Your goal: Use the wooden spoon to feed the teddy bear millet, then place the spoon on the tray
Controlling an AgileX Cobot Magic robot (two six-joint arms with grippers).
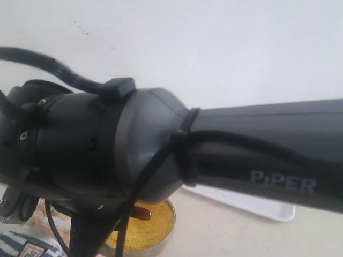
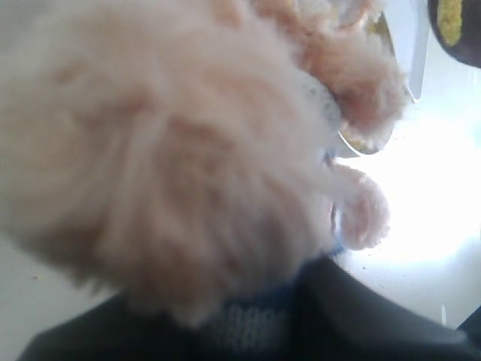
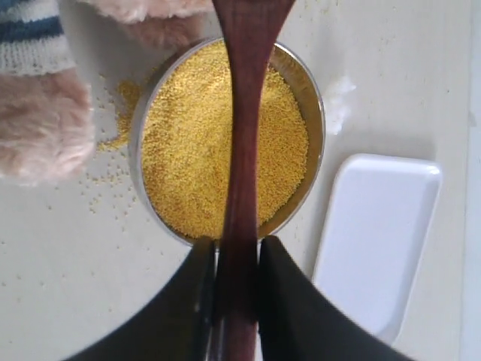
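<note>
In the exterior view, the right arm [image 1: 257, 144], black and marked "PiPER", with a cable [image 1: 155, 160] strapped along it, crossed the frame and hid most of the scene. Below it showed part of the metal bowl [image 1: 166, 235] of yellow millet [image 1: 147, 230], a reddish-brown bit of the wooden spoon [image 1: 142, 213] above the grain, a strip of the white tray [image 1: 252, 204] behind, and a corner of the teddy bear [image 1: 19, 243] in its striped shirt.

In the left wrist view, blurred pale-brown fur filled nearly everything. A scrap of blue-and-white knit sat against the dark parts of the left gripper [image 1: 177, 236]; whether its fingers clenched the bear could not be told.

In the right wrist view, the right gripper [image 3: 237, 250] pinched the spoon's thin handle between two black fingers [image 3: 278, 278]. The handle ran across over the heaped millet, the oval end reaching past the bowl's far rim toward the bear. Loose grains [image 3: 120, 113] lay on the table [image 3: 75, 263] between bowl and furry paw. The tray lay just beside the bowl, bare.
</note>
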